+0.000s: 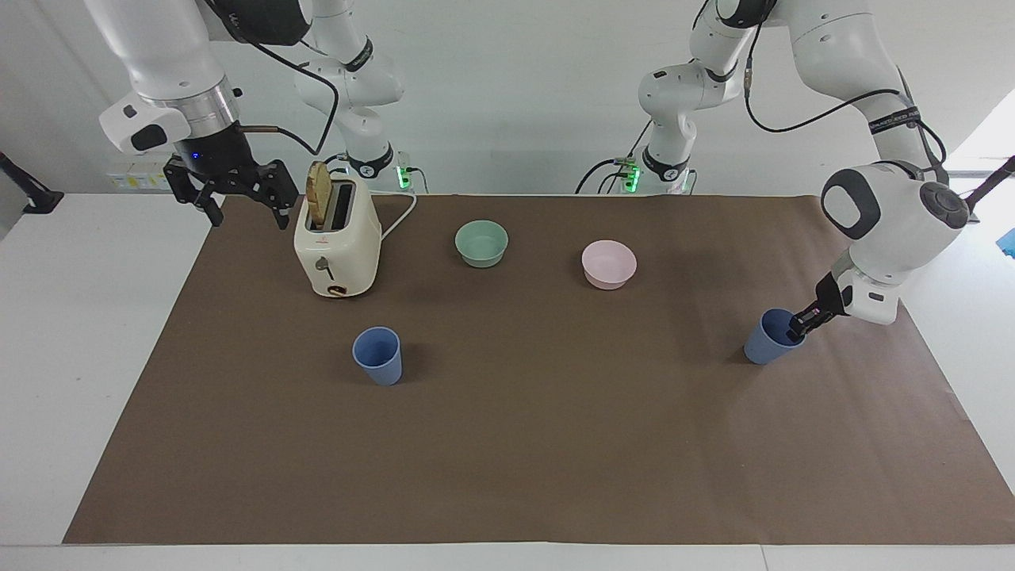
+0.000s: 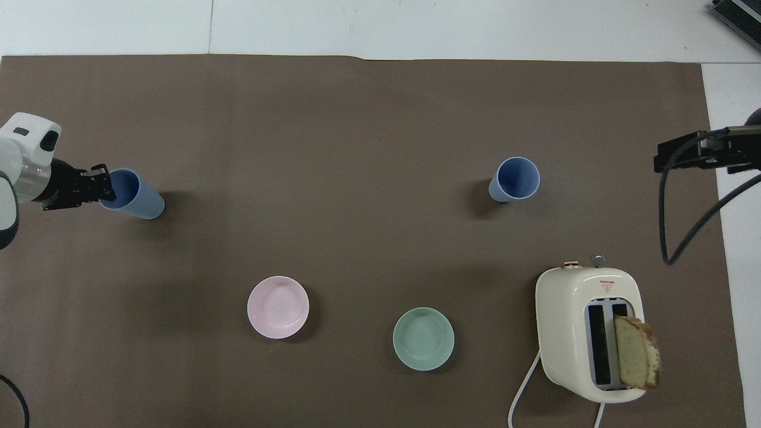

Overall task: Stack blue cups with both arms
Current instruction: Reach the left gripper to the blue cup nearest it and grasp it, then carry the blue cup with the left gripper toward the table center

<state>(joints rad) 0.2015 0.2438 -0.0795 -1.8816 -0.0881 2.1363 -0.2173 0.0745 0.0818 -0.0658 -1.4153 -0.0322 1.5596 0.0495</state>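
Two blue cups stand on the brown mat. One blue cup (image 1: 765, 341) (image 2: 138, 199) is at the left arm's end of the table. My left gripper (image 1: 796, 323) (image 2: 107, 189) reaches down to it and is shut on its rim, one finger inside the cup and one outside. The cup's base still rests on the mat. The other blue cup (image 1: 378, 357) (image 2: 516, 178) stands free toward the right arm's end, farther from the robots than the toaster. My right gripper (image 1: 242, 202) (image 2: 669, 159) hangs open and holds nothing, over the mat's edge beside the toaster, where the right arm waits.
A cream toaster (image 1: 337, 250) (image 2: 585, 333) with a bread slice (image 1: 319, 194) in one slot stands near the right arm. A mint-green bowl (image 1: 481, 242) (image 2: 423, 339) and a pink bowl (image 1: 609, 263) (image 2: 278, 307) sit nearer the robots than the cups.
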